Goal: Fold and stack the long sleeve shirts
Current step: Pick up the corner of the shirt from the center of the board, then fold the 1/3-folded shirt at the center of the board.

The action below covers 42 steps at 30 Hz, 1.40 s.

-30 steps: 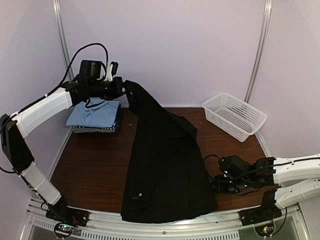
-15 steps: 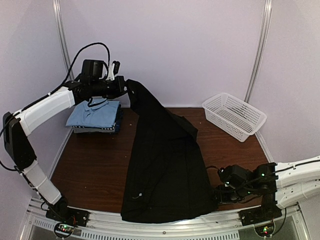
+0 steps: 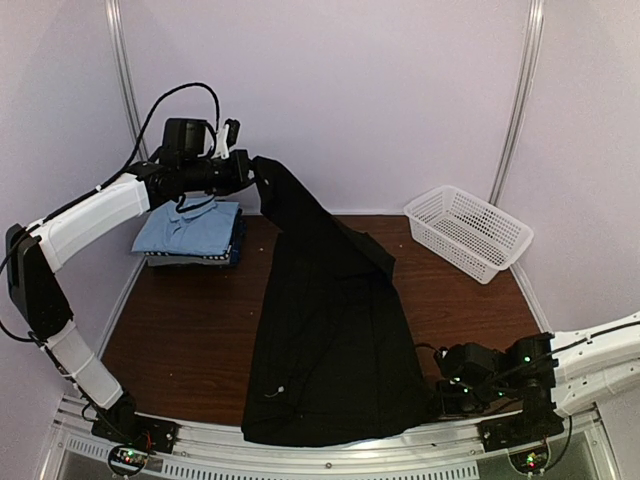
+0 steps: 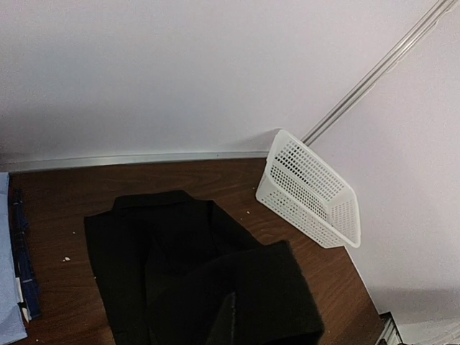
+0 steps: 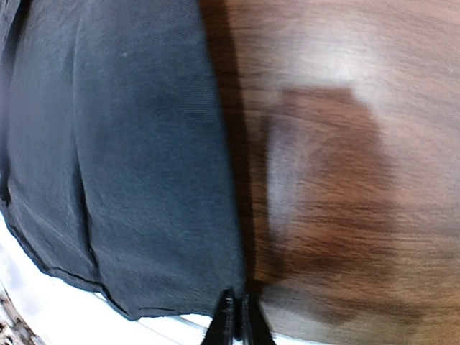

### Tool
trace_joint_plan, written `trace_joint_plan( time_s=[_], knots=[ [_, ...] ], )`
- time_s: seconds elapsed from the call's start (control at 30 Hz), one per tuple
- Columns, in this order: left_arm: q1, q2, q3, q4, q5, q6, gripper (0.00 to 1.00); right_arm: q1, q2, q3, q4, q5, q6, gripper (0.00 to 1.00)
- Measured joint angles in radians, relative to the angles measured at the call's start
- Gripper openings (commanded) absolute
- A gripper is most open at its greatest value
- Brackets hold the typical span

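The black shirt [image 3: 330,330] lies spread down the middle of the table [image 3: 180,310], its hem reaching the near edge and lapping a little over the pale rail there. Its far corner is lifted off the wood and slants up to the left gripper [image 3: 250,172], which is clamped on that cloth high over the back-left part of the table. Seen from that wrist, the shirt [image 4: 208,280] hangs down and fans out on the wood below.

The right gripper [image 3: 442,398] sits low at the shirt's near right edge, by the hem corner. In its own view the fingertips [image 5: 227,320] are pressed together right at the cloth's edge. I can't tell whether any cloth is caught between them.

At the back left a stack of folded shirts [image 3: 190,232] sits by the wall with a light blue collared one on top, just beside the lifted cloth. A white basket [image 3: 467,232] stands in the back right corner, well apart. Bare wood lies open left of the shirt, and between its right edge and the basket
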Motion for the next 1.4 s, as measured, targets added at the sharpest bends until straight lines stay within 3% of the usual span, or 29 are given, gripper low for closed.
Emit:
trace_joint_plan(
  time_s=[0.4, 0.93, 1.4],
  knots=[
    [0.000, -0.001, 0.021, 0.041, -0.040, 0.090, 0.00, 0.060, 0.094, 0.191, -0.018, 0.040, -0.056, 0.00],
    [0.008, -0.068, 0.048, 0.055, -0.219, 0.292, 0.00, 0.116, 0.431, 0.395, 0.191, -0.028, -0.256, 0.00],
    [0.012, -0.076, 0.034, 0.055, -0.304, 0.363, 0.00, 0.113, 0.632, 0.473, 0.317, -0.116, -0.333, 0.00]
  ],
)
